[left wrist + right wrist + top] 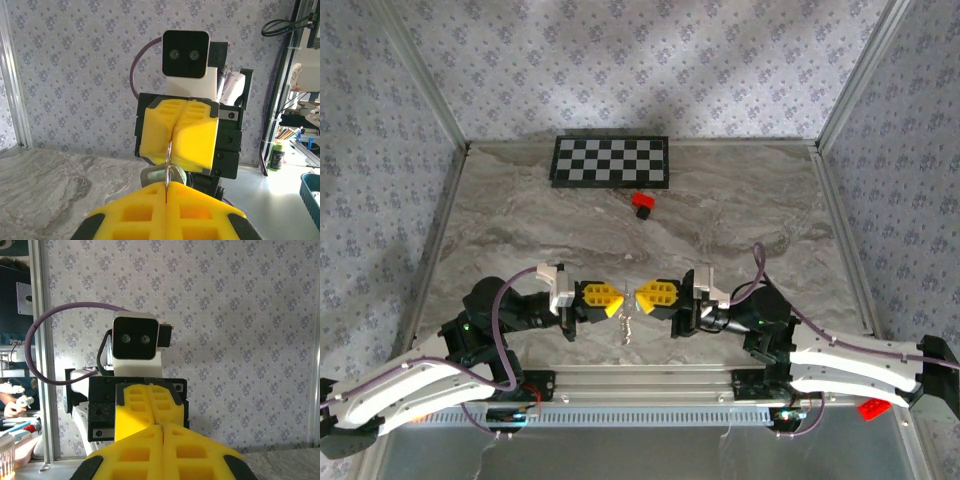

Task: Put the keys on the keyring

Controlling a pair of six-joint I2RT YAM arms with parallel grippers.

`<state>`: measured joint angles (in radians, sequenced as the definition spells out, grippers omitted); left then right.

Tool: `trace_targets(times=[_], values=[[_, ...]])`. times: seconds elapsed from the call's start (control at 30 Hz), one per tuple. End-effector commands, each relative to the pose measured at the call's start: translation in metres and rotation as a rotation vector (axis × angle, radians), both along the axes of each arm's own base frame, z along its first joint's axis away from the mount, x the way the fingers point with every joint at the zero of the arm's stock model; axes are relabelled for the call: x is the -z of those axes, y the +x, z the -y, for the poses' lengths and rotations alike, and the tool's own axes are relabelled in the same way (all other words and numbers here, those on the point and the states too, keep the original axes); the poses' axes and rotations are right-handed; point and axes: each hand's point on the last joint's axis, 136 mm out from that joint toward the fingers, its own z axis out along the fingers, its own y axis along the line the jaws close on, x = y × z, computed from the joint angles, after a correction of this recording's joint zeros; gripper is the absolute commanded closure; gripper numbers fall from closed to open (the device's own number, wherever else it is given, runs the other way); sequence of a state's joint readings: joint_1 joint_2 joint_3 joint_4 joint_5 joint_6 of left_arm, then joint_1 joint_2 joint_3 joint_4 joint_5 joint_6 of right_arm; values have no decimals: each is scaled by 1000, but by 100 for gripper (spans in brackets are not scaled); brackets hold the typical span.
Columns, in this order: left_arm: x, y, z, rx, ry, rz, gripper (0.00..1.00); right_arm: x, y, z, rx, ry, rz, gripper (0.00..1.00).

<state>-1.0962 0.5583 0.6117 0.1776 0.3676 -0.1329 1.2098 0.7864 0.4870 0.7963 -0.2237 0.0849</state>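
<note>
— What is the room like?
— A marble counter (740,220), flowered walls (620,60), a checkerboard (610,161) top middle, and a red block (642,202) just below it.
— And the fingers?
— The left fingers (600,296) and right fingers (660,293) are closed tip to tip at lower centre, the left pinching the keyring (169,159), the right the key. The keyring's chain hangs beneath. The near edge is close, with open counter above.

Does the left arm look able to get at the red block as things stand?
Probably not yet: the table toward the red block lies open, but the left hand is shut on the keyring.
</note>
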Motion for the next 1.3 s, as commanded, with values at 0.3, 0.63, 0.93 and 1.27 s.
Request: trace_targets(times=[0.3,0.63,0.93,1.27], values=[[-13,-6,-3,20,-59,18,100,-10,-4,6,5,55,28,100],[-14,-7,-4,23,-62,22,100,-5,-1,1,15,40,26,100],[-13,-8,-5,25,-63,23,100,-9,-2,5,18,62,29,100],[-14,-8,-6,24,-69,22,100,-5,1,4,29,58,20,100]])
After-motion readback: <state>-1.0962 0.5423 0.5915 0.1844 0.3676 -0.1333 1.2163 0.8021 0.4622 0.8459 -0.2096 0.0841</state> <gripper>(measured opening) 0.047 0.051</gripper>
